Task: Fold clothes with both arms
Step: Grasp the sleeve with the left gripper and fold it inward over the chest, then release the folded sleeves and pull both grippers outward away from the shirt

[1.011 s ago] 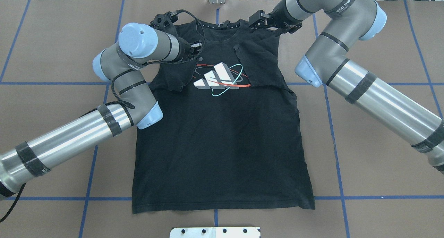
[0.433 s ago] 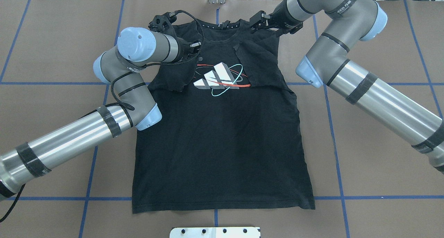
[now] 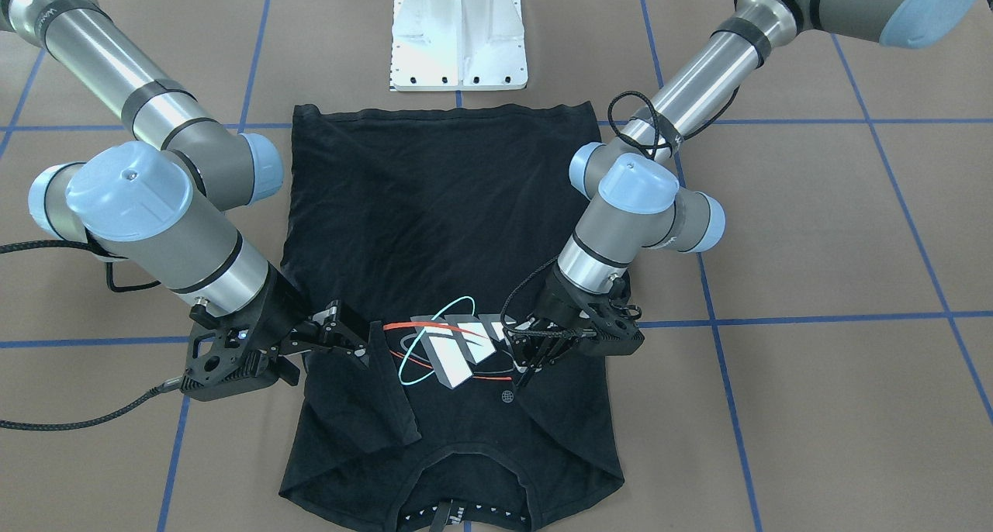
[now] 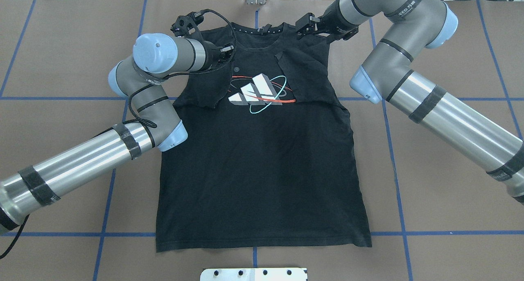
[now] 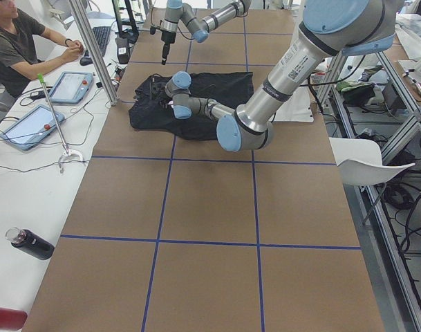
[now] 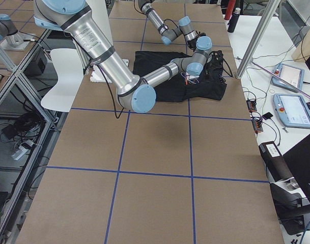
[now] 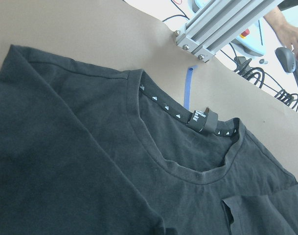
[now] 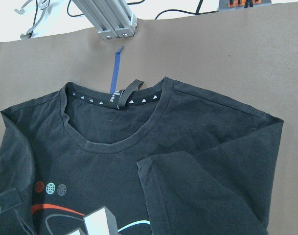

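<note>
T-shirt [image 4: 262, 170] lies flat on the table [image 4: 450, 47], logo [image 4: 256, 93] up, collar [image 4: 258, 47] far, hem [image 4: 262, 242] near the pedestal [image 3: 459, 36]. The right sleeve is already folded in over the chest; the left gripper still holds the left one.

Tool state: right gripper [image 3: 347, 335] hovers by the right shoulder [image 4: 320, 43], jaws parted, nothing in them. The left gripper [image 3: 534, 360] is over the left shoulder [image 7: 21, 54]. Cables [image 3: 516, 299] clutter it, but its jaws are shut.

Fabric looks light and limp and will likely sag between grips and wrinkle. I'd pinch both shoulders beside the collar, through all layers, and lift evenly.
</note>
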`<state>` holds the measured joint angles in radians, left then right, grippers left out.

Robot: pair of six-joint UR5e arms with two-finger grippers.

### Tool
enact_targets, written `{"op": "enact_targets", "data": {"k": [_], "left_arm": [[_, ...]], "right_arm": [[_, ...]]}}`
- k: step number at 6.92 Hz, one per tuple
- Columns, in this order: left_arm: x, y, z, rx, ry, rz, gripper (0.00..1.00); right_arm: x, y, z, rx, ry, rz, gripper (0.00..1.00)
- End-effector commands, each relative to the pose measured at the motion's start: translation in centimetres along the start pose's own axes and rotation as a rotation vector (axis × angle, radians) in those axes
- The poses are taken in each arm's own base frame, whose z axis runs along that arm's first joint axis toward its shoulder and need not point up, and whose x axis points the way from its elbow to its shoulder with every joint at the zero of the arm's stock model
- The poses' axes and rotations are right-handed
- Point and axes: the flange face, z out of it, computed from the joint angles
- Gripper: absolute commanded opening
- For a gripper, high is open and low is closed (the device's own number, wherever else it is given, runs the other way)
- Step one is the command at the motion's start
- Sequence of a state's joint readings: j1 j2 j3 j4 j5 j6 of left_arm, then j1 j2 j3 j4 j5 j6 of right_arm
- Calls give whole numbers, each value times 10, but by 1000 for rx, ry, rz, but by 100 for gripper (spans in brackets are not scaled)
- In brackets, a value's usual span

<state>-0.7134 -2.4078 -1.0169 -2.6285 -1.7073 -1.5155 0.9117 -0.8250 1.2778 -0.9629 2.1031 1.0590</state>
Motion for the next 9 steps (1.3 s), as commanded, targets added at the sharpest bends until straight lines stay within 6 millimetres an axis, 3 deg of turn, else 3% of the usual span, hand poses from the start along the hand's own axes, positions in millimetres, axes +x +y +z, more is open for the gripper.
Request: {"op": "enact_targets", "data": {"k": [1,2,3,5,6,8,9], "left_arm": [[2,-12,-6,17,30,-26,58],[11,-15,-15,25,93,-25,99],[12,-18,-18,25,106,-25,100],[22,-30,-42,36,148,-36,100],[20,-27,-60,34,174,-33,100],[27,-15,-106,13,244,-20,100],[24,-6,-125,-47,257,-8,100]], "right_arm": [[-1,-1,-1,0,-1,-1,100],[-4,0,-3,-4,-11,2,100],[-14,1,-12,-4,-32,-5,100],[-31,-6,-51,13,-92,-44,100],[-32,6,-75,31,-131,-69,100],[-14,48,-121,67,-177,-108,100],[-17,51,-139,88,-197,-118,100]]}}
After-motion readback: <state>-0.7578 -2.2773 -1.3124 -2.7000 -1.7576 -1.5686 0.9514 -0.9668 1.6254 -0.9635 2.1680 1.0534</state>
